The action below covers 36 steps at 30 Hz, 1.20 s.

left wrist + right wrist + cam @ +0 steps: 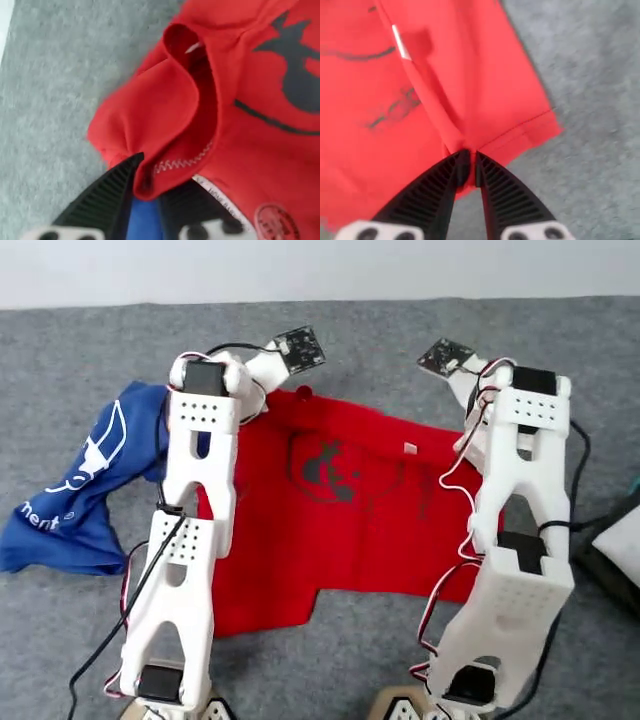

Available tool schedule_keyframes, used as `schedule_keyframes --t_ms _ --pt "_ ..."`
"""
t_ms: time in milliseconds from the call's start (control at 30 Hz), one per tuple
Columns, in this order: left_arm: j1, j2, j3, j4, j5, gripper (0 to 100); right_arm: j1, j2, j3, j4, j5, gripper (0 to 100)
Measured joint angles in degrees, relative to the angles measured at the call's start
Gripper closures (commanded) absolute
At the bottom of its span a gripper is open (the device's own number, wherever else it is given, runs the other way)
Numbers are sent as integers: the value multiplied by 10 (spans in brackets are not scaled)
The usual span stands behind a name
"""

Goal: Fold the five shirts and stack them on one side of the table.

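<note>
A red shirt (pixel 350 530) with a dark print lies spread flat on the grey table between my two arms. My left gripper (pixel 149 174) is shut on a raised fold at the red shirt's (pixel 250 160) far left corner, near the collar. A strip of blue cloth (pixel 142 222) shows between its fingers. My right gripper (pixel 468 157) is shut on the hem of the red shirt (pixel 395 150) at its right side. A crumpled blue shirt (pixel 90 480) with white print lies at the left, touching the red one.
Grey felt-like cover (pixel 380 660) spans the whole table. A dark object with something white (pixel 615 540) sits at the right edge. Bare grey surface lies in front of the red shirt and along the far side.
</note>
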<state>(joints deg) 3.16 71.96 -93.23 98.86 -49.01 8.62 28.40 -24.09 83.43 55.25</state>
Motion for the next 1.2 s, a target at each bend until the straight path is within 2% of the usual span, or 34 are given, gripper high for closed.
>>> schedule_keyframes --t_ms 167,300,433,667,800,1000,1200 --pt "4 -40 37 1 -15 998 0 -8 0 70 10 987" --pt "6 -126 157 1 -27 998 1 -25 0 123 11 987" --pt "17 -244 338 1 -47 998 11 -30 -1 155 11 987" --pt "46 -480 721 0 -136 998 40 -30 -1 162 16 987" --pt "58 -594 892 0 -175 998 49 -30 22 162 38 987" --pt "59 -702 1037 0 -218 998 62 -30 66 162 50 987" --pt "48 -756 1132 -1 -255 998 62 -30 95 163 71 987"
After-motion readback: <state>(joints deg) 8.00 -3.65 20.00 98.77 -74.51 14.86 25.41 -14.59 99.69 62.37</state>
